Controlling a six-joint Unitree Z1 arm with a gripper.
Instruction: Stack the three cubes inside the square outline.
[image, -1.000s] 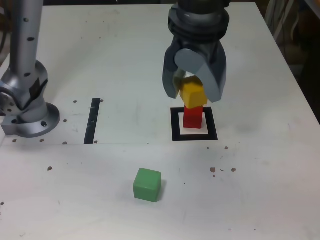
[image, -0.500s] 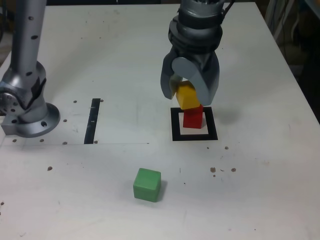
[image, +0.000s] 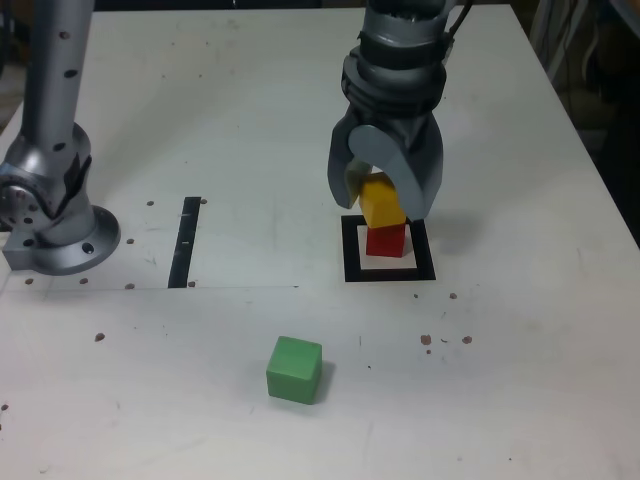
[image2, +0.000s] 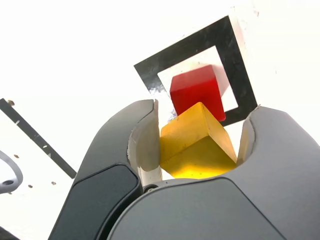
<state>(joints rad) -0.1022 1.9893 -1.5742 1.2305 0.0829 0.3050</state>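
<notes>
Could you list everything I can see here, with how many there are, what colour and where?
Red cube: one, red, inside the square outline
Yellow cube: one, yellow, tilted, gripped between the fingers, over the red cube in the exterior view
Green cube: one, green, on the table, nearer the exterior view's camera than the outline
Square outline: one, black with a white centre, flat on the table
Strip: one, black, on the table, to the outline's left in the exterior view
Table: one, white with small brown marks, under everything
Arm: one, grey, its base at the exterior view's left
Fingers: two, grey, closed on the yellow cube
</notes>
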